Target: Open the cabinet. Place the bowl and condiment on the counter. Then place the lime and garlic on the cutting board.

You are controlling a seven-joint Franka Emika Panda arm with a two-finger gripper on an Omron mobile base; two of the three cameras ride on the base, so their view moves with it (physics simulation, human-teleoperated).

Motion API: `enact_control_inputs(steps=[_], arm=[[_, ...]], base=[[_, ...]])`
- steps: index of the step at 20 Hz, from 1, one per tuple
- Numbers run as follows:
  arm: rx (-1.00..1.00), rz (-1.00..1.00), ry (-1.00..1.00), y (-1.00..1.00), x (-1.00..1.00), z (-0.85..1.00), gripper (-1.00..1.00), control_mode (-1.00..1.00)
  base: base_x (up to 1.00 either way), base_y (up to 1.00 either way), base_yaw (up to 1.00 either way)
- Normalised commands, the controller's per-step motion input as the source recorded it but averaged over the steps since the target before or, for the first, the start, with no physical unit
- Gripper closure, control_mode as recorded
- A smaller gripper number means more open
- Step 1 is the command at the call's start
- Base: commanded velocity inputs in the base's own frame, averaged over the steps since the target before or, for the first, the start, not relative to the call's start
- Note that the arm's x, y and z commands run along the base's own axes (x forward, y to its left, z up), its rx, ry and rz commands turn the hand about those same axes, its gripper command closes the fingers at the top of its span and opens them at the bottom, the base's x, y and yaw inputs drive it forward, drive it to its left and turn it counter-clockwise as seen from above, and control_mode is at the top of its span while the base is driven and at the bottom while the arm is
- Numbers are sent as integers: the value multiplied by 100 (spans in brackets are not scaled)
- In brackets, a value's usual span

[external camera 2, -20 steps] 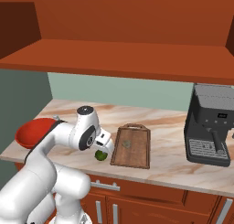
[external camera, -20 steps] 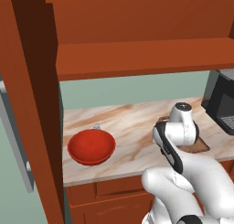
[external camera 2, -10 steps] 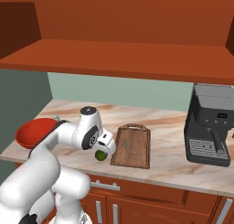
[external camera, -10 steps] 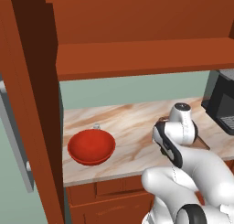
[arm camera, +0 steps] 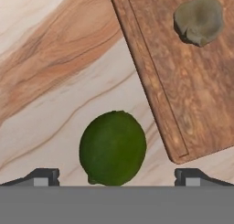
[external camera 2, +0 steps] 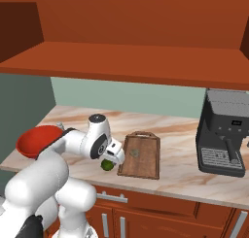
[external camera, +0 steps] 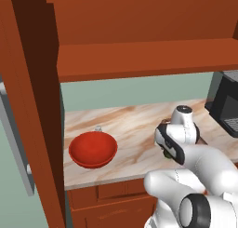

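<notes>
The gripper (arm camera: 116, 178) hung over the lime (arm camera: 113, 147), fingers spread wide either side, ready to grasp it. The lime lay on the counter (arm camera: 50, 67) just beside the board (arm camera: 183, 67), where the garlic (arm camera: 199, 20) already sat.

Both base views are looking forward and down over the counter (external camera: 125, 129) from behind the arm, left and right, sharing the bowl (external camera: 93, 149). The hand view is looking closely down at the lime (arm camera: 113, 147) beside the board (arm camera: 183, 72).
</notes>
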Motion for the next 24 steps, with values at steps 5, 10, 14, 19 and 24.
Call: enact_control_inputs(steps=[5,10,14,19,24], arm=[[0,-1,0,0,4,-19,-100,-100],[0,-1,0,0,3,-17,-100,-100],[0,-1,0,0,3,-15,-100,-100],[0,-1,0,0,3,-12,-100,-100],[0,-1,0,0,4,-10,-100,-100]], base=[[0,0,0],[0,0,0],[0,0,0],[0,0,0],[0,0,0]])
